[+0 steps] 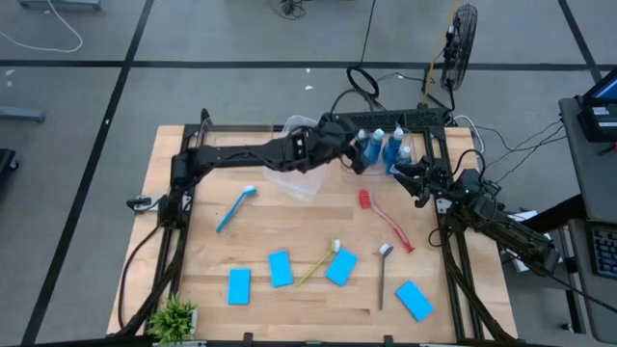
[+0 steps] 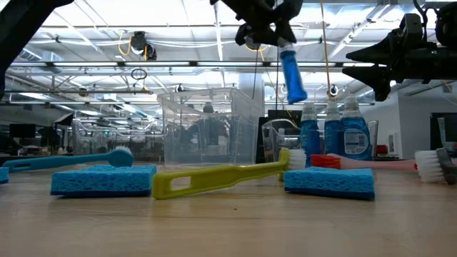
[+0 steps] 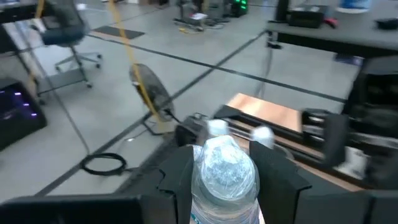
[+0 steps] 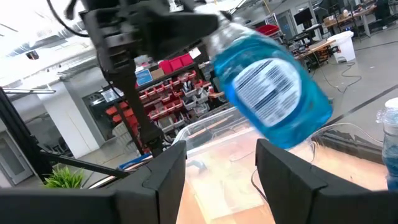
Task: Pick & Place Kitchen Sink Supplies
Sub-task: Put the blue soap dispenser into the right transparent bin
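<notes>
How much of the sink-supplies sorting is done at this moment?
Three bottles stand in the far-right tub. The left gripper holds the fourth bottle in the air; the right gripper waits open nearby. Four sponges and four brushes lie on the table.

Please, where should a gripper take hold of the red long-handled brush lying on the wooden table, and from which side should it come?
Probably best at the middle of the thin handle of the red long-handled brush, coming straight down from above. It lies flat and diagonal on the wooden table, bristle head toward the bottles, so the fingers should close across the handle. The grey brush lies close to its handle end, so mid-handle gives more room.
</notes>
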You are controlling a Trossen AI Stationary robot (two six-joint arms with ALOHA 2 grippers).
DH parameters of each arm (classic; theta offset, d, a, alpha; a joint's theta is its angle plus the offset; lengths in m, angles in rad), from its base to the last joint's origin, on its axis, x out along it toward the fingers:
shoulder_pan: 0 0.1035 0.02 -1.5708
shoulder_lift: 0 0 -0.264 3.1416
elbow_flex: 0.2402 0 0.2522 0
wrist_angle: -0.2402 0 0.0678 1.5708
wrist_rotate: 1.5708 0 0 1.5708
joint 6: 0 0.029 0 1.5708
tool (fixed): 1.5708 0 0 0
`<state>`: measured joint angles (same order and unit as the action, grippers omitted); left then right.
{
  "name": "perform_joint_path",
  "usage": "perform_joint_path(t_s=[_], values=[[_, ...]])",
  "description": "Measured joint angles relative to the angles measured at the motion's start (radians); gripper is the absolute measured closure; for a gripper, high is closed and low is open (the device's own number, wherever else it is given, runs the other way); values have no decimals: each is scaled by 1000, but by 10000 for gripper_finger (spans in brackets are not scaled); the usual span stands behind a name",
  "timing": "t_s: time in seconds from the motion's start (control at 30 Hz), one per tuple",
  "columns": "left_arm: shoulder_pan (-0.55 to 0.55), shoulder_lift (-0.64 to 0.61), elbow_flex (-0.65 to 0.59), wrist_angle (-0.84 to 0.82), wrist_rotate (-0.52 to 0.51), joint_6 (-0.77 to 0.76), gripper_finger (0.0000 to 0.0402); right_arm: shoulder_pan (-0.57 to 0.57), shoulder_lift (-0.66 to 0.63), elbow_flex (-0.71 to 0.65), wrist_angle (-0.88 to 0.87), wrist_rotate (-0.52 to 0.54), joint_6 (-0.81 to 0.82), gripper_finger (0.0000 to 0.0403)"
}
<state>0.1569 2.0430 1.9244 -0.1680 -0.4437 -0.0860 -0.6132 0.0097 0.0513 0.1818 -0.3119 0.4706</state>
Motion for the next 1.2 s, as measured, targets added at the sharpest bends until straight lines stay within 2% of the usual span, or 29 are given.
perform_joint_path(t_s=[0.23,0.93,1.2], values=[[34,10,0,2,-2,-6,267,0,0,0,0,0,0,222],[36,132,0,-19,-20,-6,267,0,9,0,-16,53,14,222],[48,133,0,-25,-19,-1,267,0,11,0,-27,53,15,222]])
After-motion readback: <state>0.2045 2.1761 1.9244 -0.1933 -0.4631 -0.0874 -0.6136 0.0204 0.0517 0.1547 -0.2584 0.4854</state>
